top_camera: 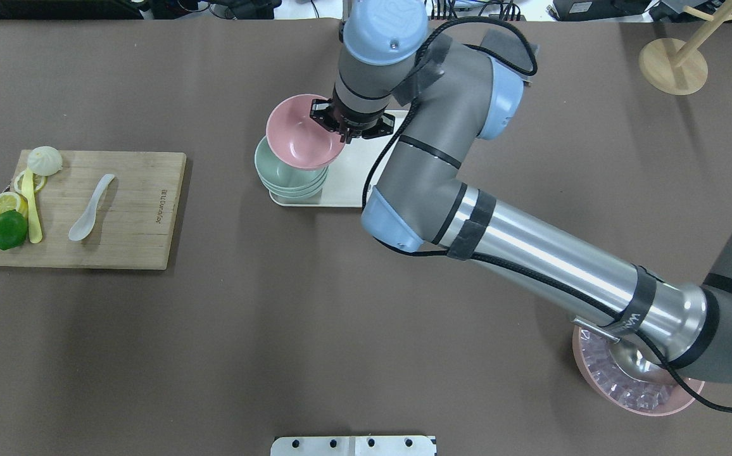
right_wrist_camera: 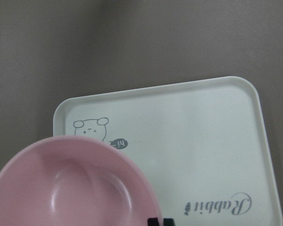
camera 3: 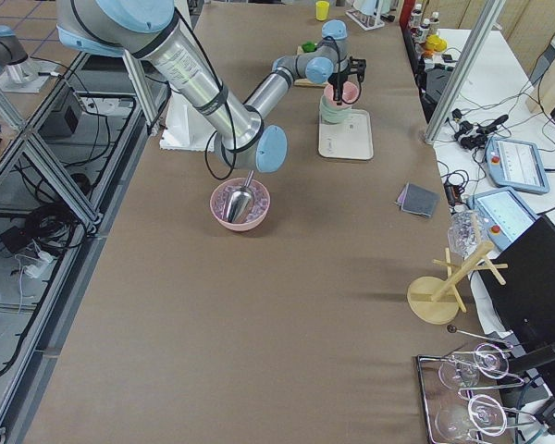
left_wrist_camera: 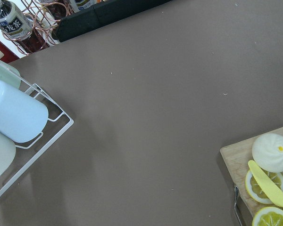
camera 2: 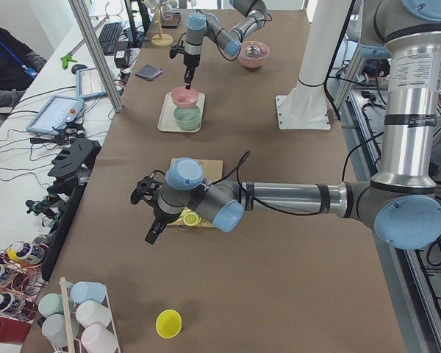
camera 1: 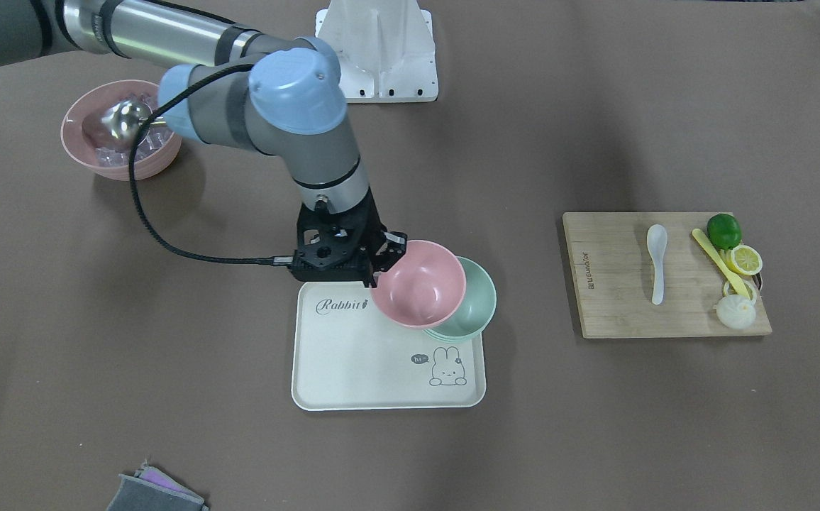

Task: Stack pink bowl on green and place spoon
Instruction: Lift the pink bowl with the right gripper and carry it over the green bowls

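Observation:
My right gripper [camera 1: 380, 268] is shut on the rim of the pink bowl [camera 1: 420, 284] and holds it tilted just above the green bowl [camera 1: 479, 304], offset toward the tray's middle. The green bowl stands at a corner of the white rabbit tray [camera 1: 353, 369]. In the overhead view the gripper [top_camera: 335, 123] pinches the pink bowl [top_camera: 299, 133] over the green bowl [top_camera: 276, 174]. The right wrist view shows the pink bowl [right_wrist_camera: 70, 188] above the tray [right_wrist_camera: 203, 141]. A white spoon [camera 1: 657, 262] lies on the wooden cutting board [camera 1: 616, 298]. My left gripper [camera 2: 151, 229] hovers near the board; I cannot tell its state.
On the board lie a lime [camera 1: 723, 230], lemon slices [camera 1: 745, 260], a yellow knife [camera 1: 718, 261] and a white bun [camera 1: 735, 312]. A second pink bowl [camera 1: 73, 145] with ice and a metal scoop [camera 1: 120, 121] stands under the right arm. A grey cloth [camera 1: 154, 493] lies at the front edge.

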`<state>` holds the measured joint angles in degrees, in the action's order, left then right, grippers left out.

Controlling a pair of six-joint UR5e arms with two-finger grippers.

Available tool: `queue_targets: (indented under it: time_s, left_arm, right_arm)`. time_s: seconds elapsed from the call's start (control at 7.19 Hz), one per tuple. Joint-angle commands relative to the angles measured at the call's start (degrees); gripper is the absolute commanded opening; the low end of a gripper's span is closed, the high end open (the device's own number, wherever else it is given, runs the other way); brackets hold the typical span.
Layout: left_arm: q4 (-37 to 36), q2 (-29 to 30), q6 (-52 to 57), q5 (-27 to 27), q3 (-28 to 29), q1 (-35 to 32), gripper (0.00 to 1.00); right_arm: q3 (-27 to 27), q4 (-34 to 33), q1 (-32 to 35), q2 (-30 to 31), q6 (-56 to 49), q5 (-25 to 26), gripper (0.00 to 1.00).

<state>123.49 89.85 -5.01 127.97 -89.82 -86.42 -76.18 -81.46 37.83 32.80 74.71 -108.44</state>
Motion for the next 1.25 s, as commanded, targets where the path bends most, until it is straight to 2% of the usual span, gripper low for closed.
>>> queue_targets:
  time_s: [0.0, 1.11]
  left_arm:
    - [0.0, 0.0, 0.0, 0.1, 0.0, 0.0, 0.98]
    - [0.0, 0.0, 0.0, 0.1, 0.0, 0.1, 0.98]
  right_arm:
    - [4.1, 0.1, -1.1, -3.2, 0.6, 0.7, 0.0]
    - [8.1, 0.7, -2.7, -3.8, 0.0, 1.7, 0.0]
